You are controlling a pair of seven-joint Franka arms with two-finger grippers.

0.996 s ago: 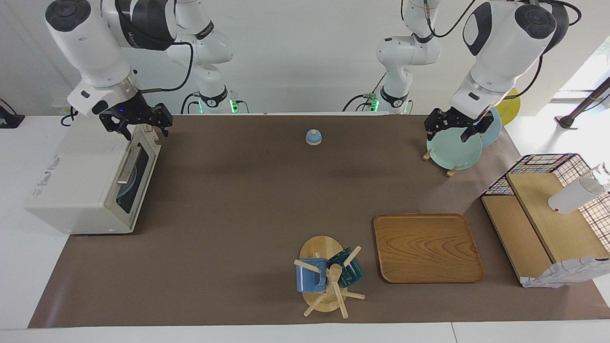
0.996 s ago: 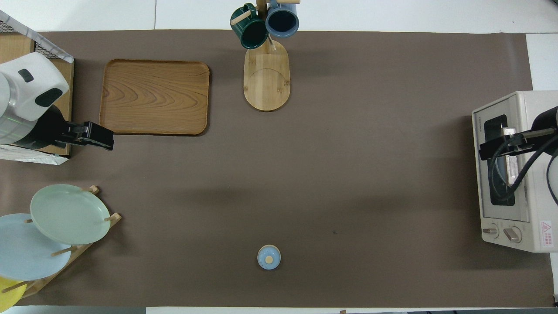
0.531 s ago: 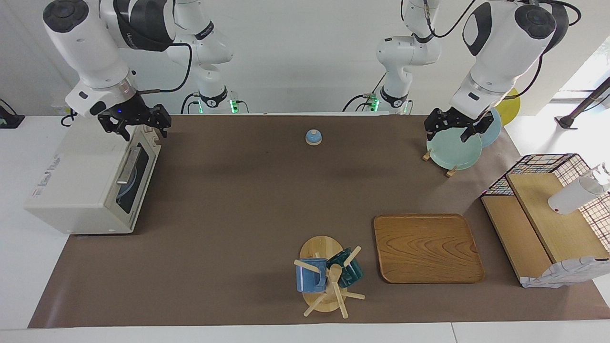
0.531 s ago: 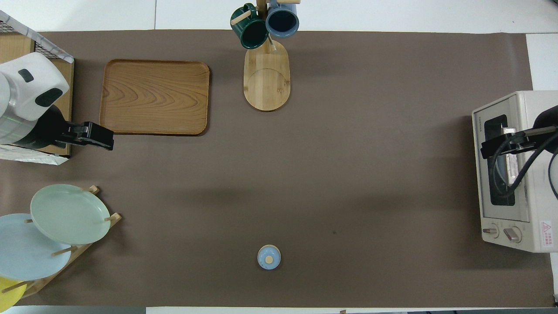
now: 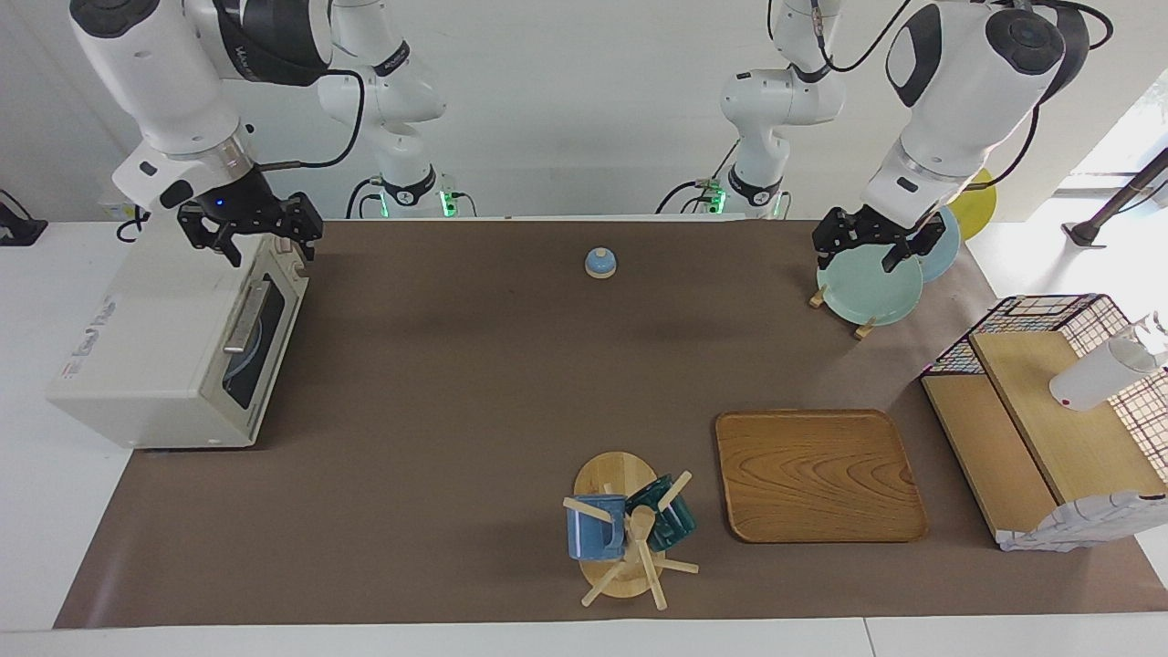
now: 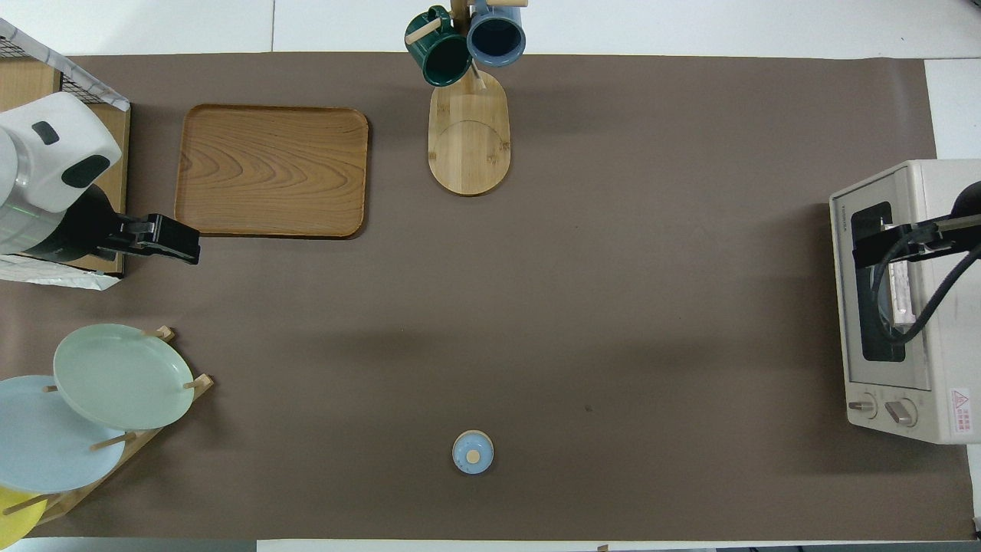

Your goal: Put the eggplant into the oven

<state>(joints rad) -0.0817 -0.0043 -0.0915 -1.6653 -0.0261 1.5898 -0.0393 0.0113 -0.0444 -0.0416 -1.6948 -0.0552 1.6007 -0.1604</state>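
Observation:
The off-white oven (image 5: 155, 347) stands at the right arm's end of the table with its dark glass door shut; it also shows in the overhead view (image 6: 920, 322). The eggplant is not in view in either picture. A bluish curve shows through the door glass. My right gripper (image 5: 251, 239) hangs open and empty over the oven's top front edge, at the corner nearest the robots; it also shows in the overhead view (image 6: 870, 249). My left gripper (image 5: 871, 248) is open and empty, up in the air over the plate rack (image 5: 862, 324).
A small blue bell (image 5: 600, 263) sits near the robots at mid-table. A mug tree (image 5: 630, 529) and a wooden tray (image 5: 818, 474) lie farther out. A wire-and-wood rack (image 5: 1049, 411) with a white bottle (image 5: 1095, 374) stands at the left arm's end.
My right gripper has risen a little and drifted back over the oven's top, toward the right arm's end of the table. The left arm has not moved.

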